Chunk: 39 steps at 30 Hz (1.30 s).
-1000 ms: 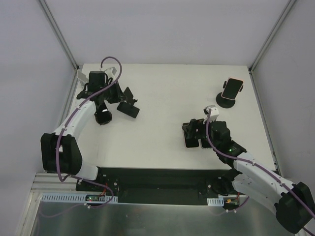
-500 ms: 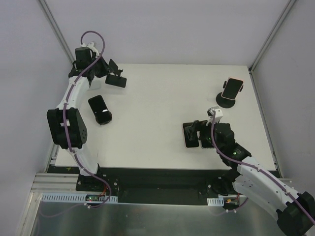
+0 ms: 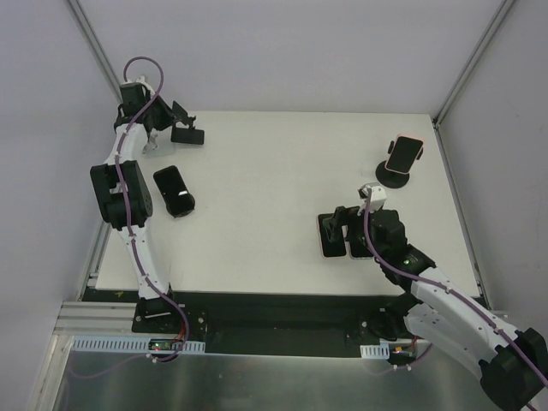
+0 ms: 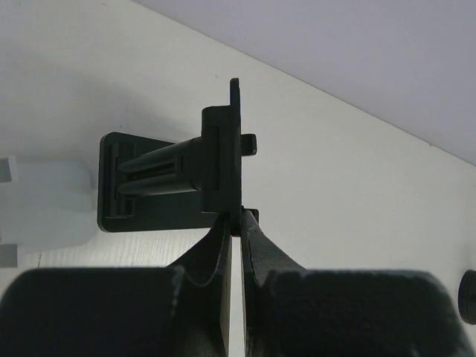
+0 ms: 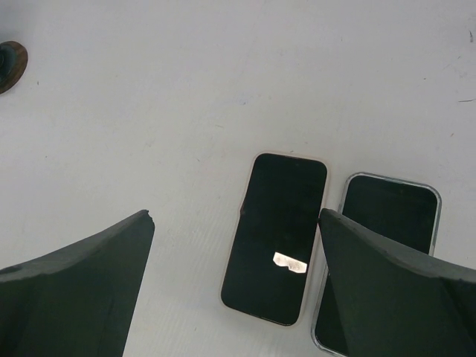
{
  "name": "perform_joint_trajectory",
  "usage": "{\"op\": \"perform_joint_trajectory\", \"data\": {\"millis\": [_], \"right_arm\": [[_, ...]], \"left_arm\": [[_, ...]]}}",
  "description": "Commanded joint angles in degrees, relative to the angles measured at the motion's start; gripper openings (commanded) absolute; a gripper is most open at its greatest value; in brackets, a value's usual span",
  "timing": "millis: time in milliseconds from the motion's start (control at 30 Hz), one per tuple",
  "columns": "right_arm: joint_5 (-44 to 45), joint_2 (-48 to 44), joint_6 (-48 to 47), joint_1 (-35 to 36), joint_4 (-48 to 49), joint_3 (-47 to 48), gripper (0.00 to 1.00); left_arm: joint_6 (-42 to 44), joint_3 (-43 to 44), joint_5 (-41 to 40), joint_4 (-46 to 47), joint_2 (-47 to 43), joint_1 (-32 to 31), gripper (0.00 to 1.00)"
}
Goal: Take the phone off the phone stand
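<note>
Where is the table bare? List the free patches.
Free: the middle, between the black phone and the two flat phones; the far strip from the left gripper, shut on a black mount, to the phone stand. Crowded: under the open right gripper.

Overhead camera, behind the arm bases, takes in the whole white flat table point(image 3: 282, 188). Left wrist camera hugs the left claw point(image 4: 236, 223), looking steeply down over the far left corner, black plastic clamp bracket point(image 4: 186, 175) up close. Right wrist camera stares straight down past the right claw point(image 5: 236, 223) at a pink-cased dark-screened phone point(image 5: 274, 238), near right, and overhead sees it too.
</note>
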Motion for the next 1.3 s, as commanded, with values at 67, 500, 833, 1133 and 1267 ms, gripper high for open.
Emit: {"op": "perform_joint_trajectory", "data": {"millis": [67,500,833,1133,1267], "right_arm": [[1.8,1.8,-0.3,-0.4,1.7,3.2,0.96],[1.2,3.1,0.2,-0.4,3.2,3.4,0.96],[0.0,0.7,-0.5,-0.5,2.8,2.4,0.96],[-2.9,-0.5,-1.8,-0.4,2.3,2.1,0.96],[-4.3,-0.5,-1.8,-0.4,2.6,1.9,0.96]], "left_arm": [[-2.6,3.4,5.1,5.7,3.5,1.5,0.00],[0.4,-4.8,5.5,6.1,-1.5,2.7,0.53],[1.9,-13.3,2.2,6.1,-14.2,2.7,0.97],[4.3,-28.8,-6.0,0.8,-32.3,2.6,0.99],[4.9,-35.4,-12.6,-3.8,-41.9,2.4,0.99]]}}
